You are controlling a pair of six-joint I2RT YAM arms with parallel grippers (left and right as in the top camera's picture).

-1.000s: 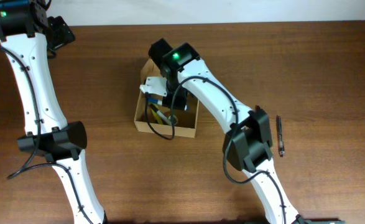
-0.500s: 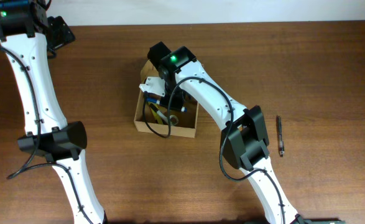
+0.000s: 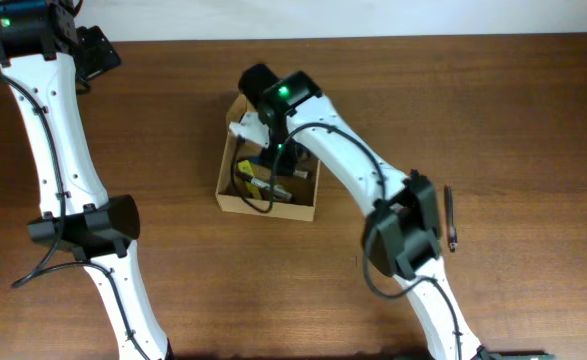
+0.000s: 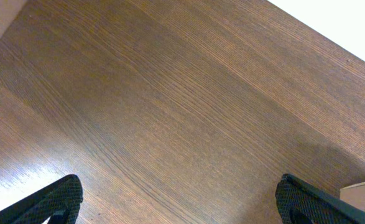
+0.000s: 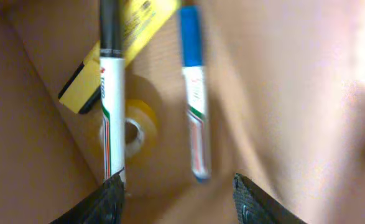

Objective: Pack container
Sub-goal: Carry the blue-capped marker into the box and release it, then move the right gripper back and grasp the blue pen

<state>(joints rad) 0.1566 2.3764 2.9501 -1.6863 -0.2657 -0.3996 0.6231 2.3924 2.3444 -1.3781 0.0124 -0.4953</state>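
Note:
The container (image 3: 229, 183) is an open tan cardboard box at mid-table, and its corner also shows in the left wrist view (image 4: 362, 196). My right gripper (image 3: 276, 160) reaches down into it. In the right wrist view its jaws (image 5: 177, 186) stand open over the box floor (image 5: 281, 93), gripping nothing. A blurred blue-capped marker (image 5: 194, 112) lies loose just beyond the fingertips. A black-capped marker (image 5: 112, 106), a yellow packet (image 5: 127, 36) and a tape roll (image 5: 136, 128) also lie inside. My left gripper (image 3: 98, 50) (image 4: 179, 190) is open over bare wood at the far left.
A dark pen (image 3: 451, 218) lies on the table to the right of the right arm. The box's lid flap (image 3: 239, 108) stands open on its far side. The table's far edge runs behind both arms.
My right gripper has opened inside the box, and the blue-capped marker is still free of the fingers. The left arm has not moved.

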